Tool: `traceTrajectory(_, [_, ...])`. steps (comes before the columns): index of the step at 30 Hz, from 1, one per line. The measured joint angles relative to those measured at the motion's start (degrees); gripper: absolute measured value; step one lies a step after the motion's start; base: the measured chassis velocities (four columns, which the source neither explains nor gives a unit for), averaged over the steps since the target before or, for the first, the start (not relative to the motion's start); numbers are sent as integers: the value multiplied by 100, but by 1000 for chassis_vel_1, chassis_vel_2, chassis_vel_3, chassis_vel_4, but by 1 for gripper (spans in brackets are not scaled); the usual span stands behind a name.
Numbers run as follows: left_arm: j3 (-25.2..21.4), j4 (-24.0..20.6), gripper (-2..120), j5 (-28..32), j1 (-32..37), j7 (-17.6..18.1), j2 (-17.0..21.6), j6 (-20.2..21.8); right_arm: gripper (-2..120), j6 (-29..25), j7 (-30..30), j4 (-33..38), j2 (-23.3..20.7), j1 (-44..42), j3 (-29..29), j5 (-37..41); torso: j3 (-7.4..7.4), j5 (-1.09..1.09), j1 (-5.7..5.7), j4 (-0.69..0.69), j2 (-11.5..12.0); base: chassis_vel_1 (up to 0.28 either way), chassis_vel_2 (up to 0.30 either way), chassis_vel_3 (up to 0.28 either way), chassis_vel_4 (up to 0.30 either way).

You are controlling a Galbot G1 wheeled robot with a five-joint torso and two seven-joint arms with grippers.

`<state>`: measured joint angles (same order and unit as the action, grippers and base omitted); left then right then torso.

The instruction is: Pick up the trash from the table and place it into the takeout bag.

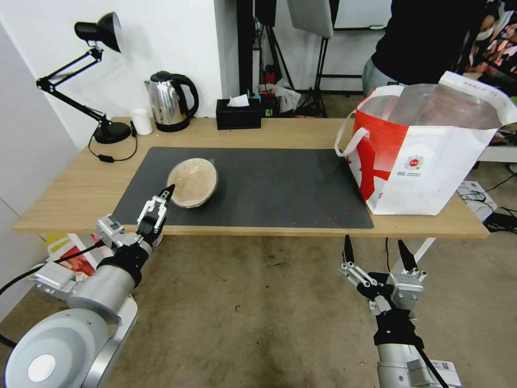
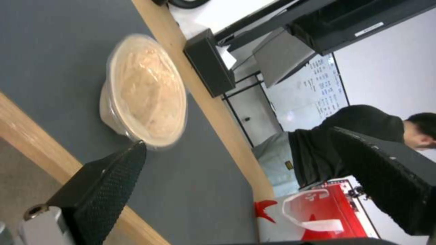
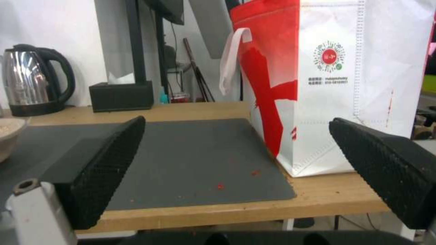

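White wall [image 1: 177,37] behind, w/ a pale partition [image 1: 27,134] at the left side. Floor [image 1: 258,307] is worn brownish concrete w/ dark stains; cables [image 1: 495,207] trail over it at right. Further back stand black light stands [image 1: 280,59] & a softbox [image 1: 311,16], plus a whiteboard [image 2: 313,95] w/ writing on the far wall.

my view into the takeout bag [image 1: 431,161] blocked by its walls, tan paper bowl [image 3: 6,136] cut by the frame edge, bag print unreadable
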<state>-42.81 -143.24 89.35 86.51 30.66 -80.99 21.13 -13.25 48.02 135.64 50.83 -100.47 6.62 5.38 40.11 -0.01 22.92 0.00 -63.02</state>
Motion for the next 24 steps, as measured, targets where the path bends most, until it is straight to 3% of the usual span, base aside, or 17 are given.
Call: traceTrajectory(24, [-234, 0, 100, 23, -158, 109, 143, -24, 100, 0, 0, 0, 0, 0, 0, 0, 0, 1, 0, 0, 0, 0, 0, 0, 0])
